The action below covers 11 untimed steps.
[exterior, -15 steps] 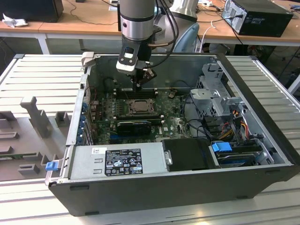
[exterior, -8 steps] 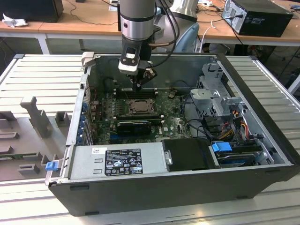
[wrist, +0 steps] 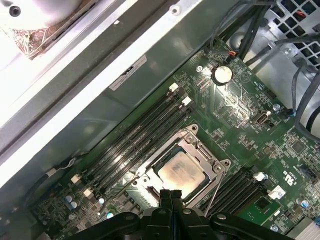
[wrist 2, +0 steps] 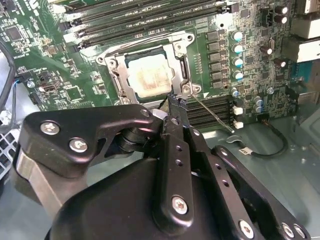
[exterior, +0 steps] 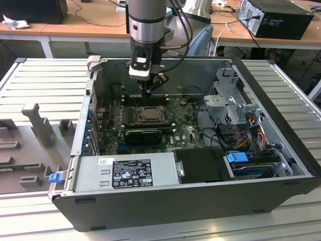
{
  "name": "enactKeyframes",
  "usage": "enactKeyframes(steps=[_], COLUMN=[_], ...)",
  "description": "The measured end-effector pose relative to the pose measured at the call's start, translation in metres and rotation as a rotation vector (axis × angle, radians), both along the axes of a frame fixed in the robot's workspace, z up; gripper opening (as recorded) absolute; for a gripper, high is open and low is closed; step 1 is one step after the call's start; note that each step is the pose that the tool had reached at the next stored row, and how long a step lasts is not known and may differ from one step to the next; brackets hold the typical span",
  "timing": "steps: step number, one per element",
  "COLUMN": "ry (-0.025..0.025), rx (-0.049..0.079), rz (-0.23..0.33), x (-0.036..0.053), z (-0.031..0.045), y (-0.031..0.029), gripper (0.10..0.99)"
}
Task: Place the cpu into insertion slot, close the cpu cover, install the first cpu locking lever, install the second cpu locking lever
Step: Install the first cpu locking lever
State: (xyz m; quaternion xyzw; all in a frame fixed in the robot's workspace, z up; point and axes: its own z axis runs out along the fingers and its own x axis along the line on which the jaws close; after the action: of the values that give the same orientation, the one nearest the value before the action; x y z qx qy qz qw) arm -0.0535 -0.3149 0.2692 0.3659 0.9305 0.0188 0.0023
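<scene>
A big black case (exterior: 165,201) with its side off lies in the middle of the ribbed grey surface (exterior: 291,80). A green board (wrist 2: 30,50) lies flat on the floor of the case.

The arm comes down from above. Its fingers (wrist 2: 175,102) are pressed together, with nothing between them. In the second wrist view their tip is right at one corner of the slot (wrist 2: 107,60). I can't tell if it touches.

The slot is near the middle of the board, beside the long black memory slots (wrist: 135,140). The cpu (wrist 2: 147,77) lies flat in the slot, pale top up. The cover (wrist 2: 117,75) is shut down over it, and the cpu shows through the square window.

A thin wire lever (wrist 2: 212,114) sticks out at a slant from the slot corner by the fingers. It is not tucked in.

A black and white label (exterior: 131,173) is stuck on the grey box along the near wall of the case. A small white label (wrist: 127,72) is on the case wall past the memory slots. The print on both is too small to read.
</scene>
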Motion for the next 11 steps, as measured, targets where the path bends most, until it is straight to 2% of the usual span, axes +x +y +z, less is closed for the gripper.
enactKeyframes(steps=[4,7,9,11], ry=[0.0,0.0,-0.0001,0.0001], rx=[0.0,0.0,0.0,0.0], rz=[0.058,0.15,0.184,0.246], x=[0.0,0.0,-0.0003,-0.0004], z=[0.0,0.0001,0.0,0.0], y=[0.0,-0.0005,-0.0074,-0.0085], gripper=[0.106,0.106,0.106,0.106])
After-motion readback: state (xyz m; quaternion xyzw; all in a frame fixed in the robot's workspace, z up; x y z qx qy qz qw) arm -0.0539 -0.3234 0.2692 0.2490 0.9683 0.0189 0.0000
